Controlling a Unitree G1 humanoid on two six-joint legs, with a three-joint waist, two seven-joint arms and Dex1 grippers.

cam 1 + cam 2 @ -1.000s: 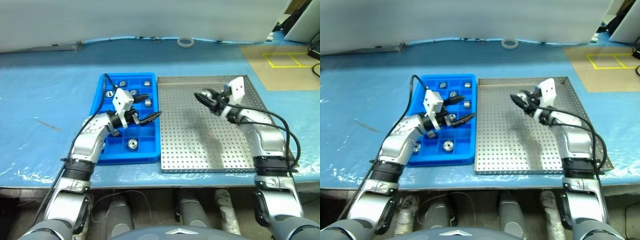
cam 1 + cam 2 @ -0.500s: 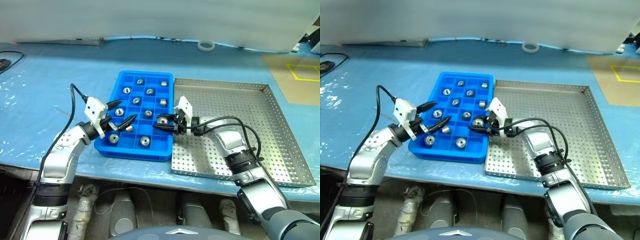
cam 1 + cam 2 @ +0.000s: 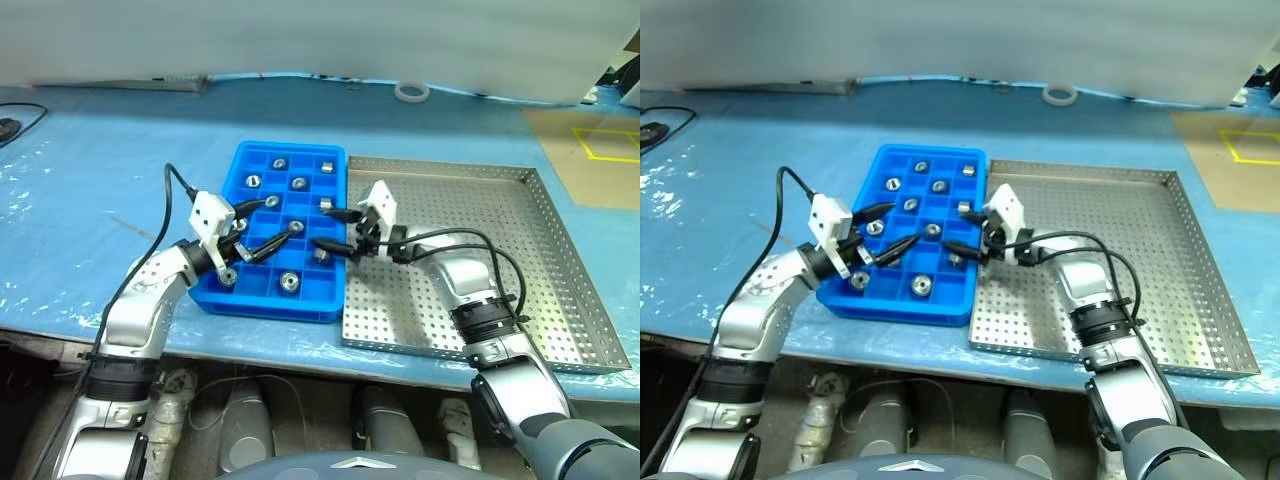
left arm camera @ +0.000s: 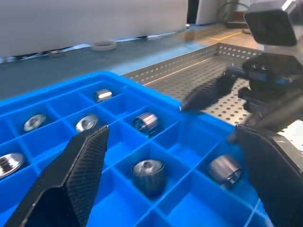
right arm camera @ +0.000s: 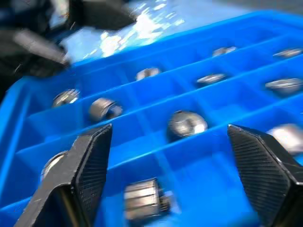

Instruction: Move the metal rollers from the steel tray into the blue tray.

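Rollers nearly all sorted, steel tray looks empty

I see my right gripper with fingers spread and empty over the blue tray, one of the metal rollers lying just under it. My left gripper is also open beside it. On the steel tray I find no roller left.

right pincer: opened | roller: dropped into blue tray
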